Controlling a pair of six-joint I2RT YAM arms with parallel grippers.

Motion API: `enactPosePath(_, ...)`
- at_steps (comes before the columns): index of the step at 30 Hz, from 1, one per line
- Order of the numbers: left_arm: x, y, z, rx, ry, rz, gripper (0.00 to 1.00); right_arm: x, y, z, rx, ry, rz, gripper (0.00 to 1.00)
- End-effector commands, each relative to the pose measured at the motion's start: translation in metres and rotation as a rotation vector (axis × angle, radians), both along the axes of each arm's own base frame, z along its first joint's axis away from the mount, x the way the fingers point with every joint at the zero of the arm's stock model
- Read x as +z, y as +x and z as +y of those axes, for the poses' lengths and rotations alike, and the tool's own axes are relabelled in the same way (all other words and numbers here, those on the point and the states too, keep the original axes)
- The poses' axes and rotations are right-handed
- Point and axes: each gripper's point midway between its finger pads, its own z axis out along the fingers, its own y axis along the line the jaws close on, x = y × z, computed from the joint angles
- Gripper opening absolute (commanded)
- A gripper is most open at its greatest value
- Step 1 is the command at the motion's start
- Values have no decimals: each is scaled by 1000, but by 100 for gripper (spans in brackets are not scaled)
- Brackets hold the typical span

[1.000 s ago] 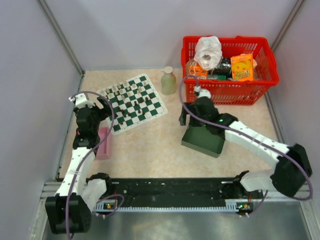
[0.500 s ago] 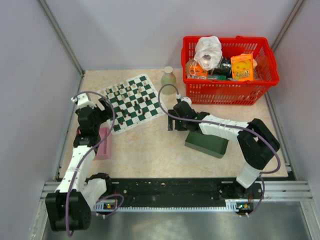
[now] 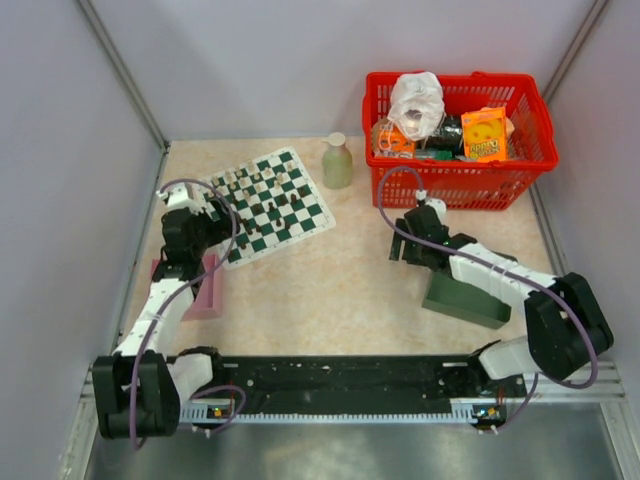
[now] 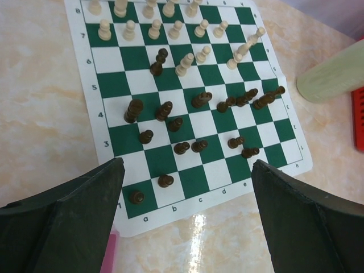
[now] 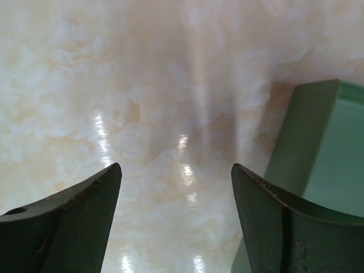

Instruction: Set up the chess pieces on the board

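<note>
The left claw (image 4: 187, 162), spread and empty, hangs over the near edge of the thin green-and-white checked board (image 3: 305, 215) at far left, whose tiny dark and cream chess pieces (image 4: 199, 99) crowd so closely that reaching in could topple neighbours; the right claw (image 5: 175, 168), also spread, holds nothing.

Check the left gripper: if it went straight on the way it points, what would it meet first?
Probably the dark chess pieces on the near rows of the board. The open left gripper points down at them with nothing in between, though depth is hard to judge.
</note>
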Motion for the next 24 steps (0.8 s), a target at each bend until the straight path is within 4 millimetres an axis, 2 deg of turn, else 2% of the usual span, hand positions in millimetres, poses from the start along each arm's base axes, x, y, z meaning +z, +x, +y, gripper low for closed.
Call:
enactPosePath(1, 6, 14, -14, -59, -68, -32, 99, 41, 19, 39, 103, 183, -127, 76)
enactPosePath(4, -5, 16, -23, -68, -137, -15, 99, 48, 27, 78, 131, 307, -150, 73)
enactPosePath(8, -19, 10, -34, -77, -157, 19, 99, 49, 48, 121, 128, 320, -197, 69)
enactPosePath(10, -26, 4, -34, -64, -153, 34, 99, 45, 57, 142, 143, 302, -199, 68)
enactPosePath(11, -27, 1, -32, -49, -152, 32, 99, 51, 64, 152, 150, 306, -217, 68)
enactPosePath(13, -34, -7, -41, -63, -155, 43, 98, 45, 74, 164, 155, 302, -214, 67)
enactPosePath(22, -53, -30, -39, -11, -172, 100, 95, 14, 114, 187, 175, 204, -212, 67)
enactPosePath(23, -58, -32, -39, -2, -175, 118, 95, 6, 116, 188, 178, 186, -200, 67)
enactPosePath(24, -62, -34, -39, 2, -178, 131, 94, 9, 121, 191, 181, 183, -207, 66)
